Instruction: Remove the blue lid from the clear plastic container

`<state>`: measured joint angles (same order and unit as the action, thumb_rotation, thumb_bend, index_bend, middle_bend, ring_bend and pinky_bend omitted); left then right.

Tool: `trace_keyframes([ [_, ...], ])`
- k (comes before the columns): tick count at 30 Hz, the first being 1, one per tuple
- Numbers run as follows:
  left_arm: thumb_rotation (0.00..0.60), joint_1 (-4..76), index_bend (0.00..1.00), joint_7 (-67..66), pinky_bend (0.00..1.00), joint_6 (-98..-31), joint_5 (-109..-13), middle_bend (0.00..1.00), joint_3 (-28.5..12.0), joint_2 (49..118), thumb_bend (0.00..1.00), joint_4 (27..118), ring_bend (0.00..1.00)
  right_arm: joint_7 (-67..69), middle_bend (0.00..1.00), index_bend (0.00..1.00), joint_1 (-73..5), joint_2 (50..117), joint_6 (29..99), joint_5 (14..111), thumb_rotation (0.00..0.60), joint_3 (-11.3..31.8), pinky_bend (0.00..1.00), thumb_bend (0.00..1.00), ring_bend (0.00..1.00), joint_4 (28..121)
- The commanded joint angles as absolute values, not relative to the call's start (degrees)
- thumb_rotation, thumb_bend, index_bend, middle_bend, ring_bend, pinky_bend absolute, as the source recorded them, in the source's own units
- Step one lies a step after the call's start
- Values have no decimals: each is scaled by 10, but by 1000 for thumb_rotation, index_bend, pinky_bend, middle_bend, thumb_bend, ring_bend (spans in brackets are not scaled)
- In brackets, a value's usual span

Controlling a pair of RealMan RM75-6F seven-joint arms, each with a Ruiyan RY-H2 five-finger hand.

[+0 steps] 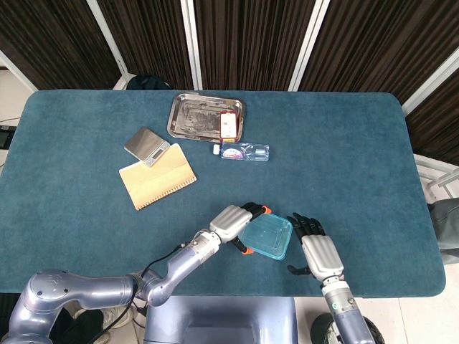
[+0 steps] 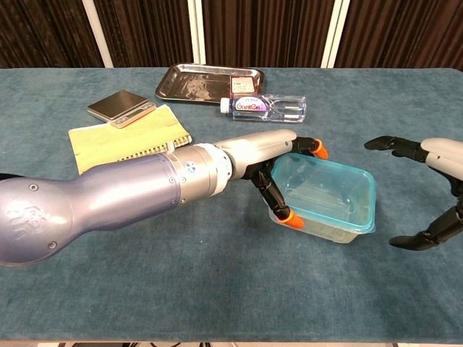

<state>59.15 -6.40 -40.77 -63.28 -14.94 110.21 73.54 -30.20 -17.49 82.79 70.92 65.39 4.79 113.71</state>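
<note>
**My left hand holds the container, my right hand waits open beside it**

The clear plastic container (image 2: pixel 324 199) with its blue lid (image 1: pixel 265 237) stands on the table (image 1: pixel 358 165), low and a little right of the middle in the head view. My left hand (image 1: pixel 235 223) grips its left side, the orange-tipped fingers (image 2: pixel 291 219) around the near and far edges. My right hand (image 1: pixel 316 248) is just beside its right side, fingers spread, holding nothing. In the upper middle lie a metal tray (image 1: pixel 206 116), a small bottle (image 1: pixel 245 151), a scale (image 1: pixel 146 146) and a notebook (image 1: pixel 157 176).
</note>
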Motion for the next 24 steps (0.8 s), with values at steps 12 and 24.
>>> trace_keyframes([
  [12,600,594,270,-64,424,-407,-628,294,-147,1103,147,741,244,-284,0,0,-177,855,727,665,600,44,0,238,0,1119],
  [24,600,590,270,-57,424,-413,-628,295,-143,1110,147,740,244,-271,0,0,-177,862,731,666,600,41,0,238,0,1108],
])
